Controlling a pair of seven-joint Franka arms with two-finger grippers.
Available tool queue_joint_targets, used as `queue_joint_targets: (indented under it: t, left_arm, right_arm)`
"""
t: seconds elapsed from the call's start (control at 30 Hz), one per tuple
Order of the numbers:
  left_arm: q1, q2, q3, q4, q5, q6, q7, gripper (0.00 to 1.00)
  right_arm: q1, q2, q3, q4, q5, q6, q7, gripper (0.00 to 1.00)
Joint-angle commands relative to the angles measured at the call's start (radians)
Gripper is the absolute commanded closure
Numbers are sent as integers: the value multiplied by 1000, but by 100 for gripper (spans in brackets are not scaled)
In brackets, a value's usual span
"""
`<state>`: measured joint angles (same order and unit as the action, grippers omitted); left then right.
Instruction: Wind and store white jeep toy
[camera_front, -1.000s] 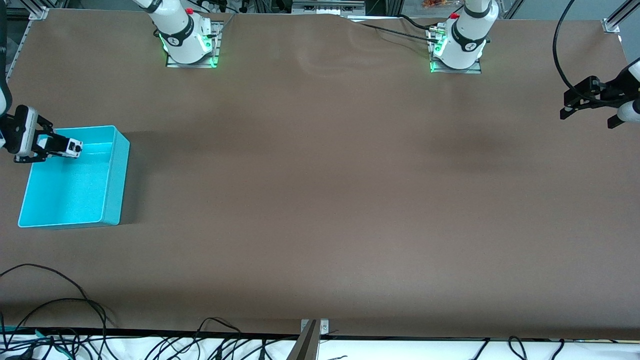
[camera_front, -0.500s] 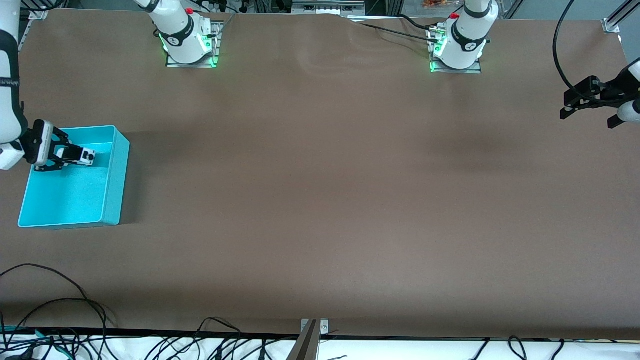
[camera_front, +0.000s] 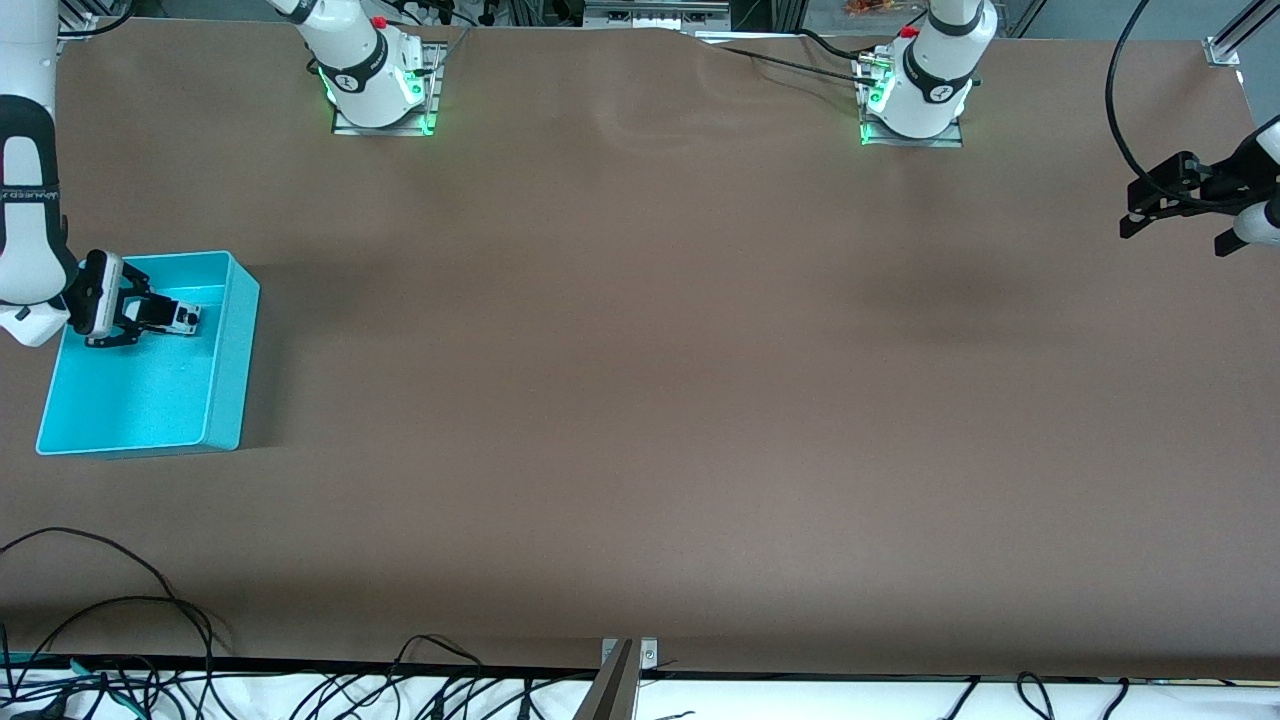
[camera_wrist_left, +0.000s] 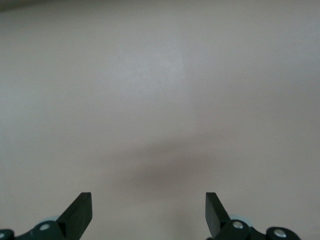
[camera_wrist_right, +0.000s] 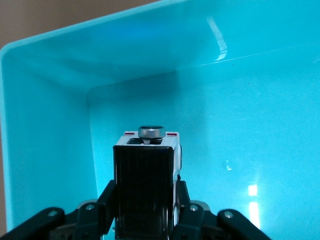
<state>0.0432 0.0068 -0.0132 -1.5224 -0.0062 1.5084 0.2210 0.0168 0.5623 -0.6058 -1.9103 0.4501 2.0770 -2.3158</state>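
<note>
The white jeep toy is a tiny boxy white car with a black roof and a spare wheel at its end. My right gripper is shut on it, fingers pressed to both of its sides. It hangs inside the open top of the cyan bin, over the part of the bin toward the robots' bases. In the right wrist view the bin's wall and floor surround the toy. My left gripper waits open over the bare table at the left arm's end, fingertips wide apart with nothing between them.
The cyan bin stands at the right arm's end of the brown table. Black cables lie along the table's edge nearest the front camera. A metal bracket sticks up at the middle of that edge.
My right gripper has carried the jeep farther in over the bin and lower into it. The left arm has not moved.
</note>
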Motion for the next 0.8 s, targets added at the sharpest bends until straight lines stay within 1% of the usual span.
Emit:
queue_joint_targets:
  t: [0.0,0.07,0.1,0.13,0.23,0.27,0.43,0.5,0.6,0.77]
  left_arm:
    - [0,16,-1,37,3,-27,-3,0]
    - [1,16,-1,37,2,-27,-3,0]
    - [1,16,-1,37,2,-27,-3,0]
    - [3,18,-1,37,2,-27,-3,0]
    - [1,16,1,36,0,-28,-3,0]
    - [1,18,-1,37,0,-28,-3,0]
    - [1,18,-1,36,0,-30,-3,0]
    - [3,16,-1,36,0,-31,-3,0]
    - [3,18,-1,36,0,-37,-3,0]
    - [3,18,-1,36,0,-39,-3,0]
  right_arm:
    - [-14,13,6,13,30,3,-34,73]
    - [-14,14,6,11,30,3,-34,58]
    - [-14,14,6,11,30,3,-34,54]
    - [-14,16,6,13,30,2,-34,44]
    - [-14,16,6,14,30,-8,-34,5]
    - [-14,16,7,14,30,-8,-34,0]
    - [-8,8,8,20,30,-12,-33,0]
    - [-5,1,9,36,30,-35,-30,0]
    - [-3,-7,9,76,30,-95,-24,0]
    - [0,-15,8,175,29,-222,7,0]
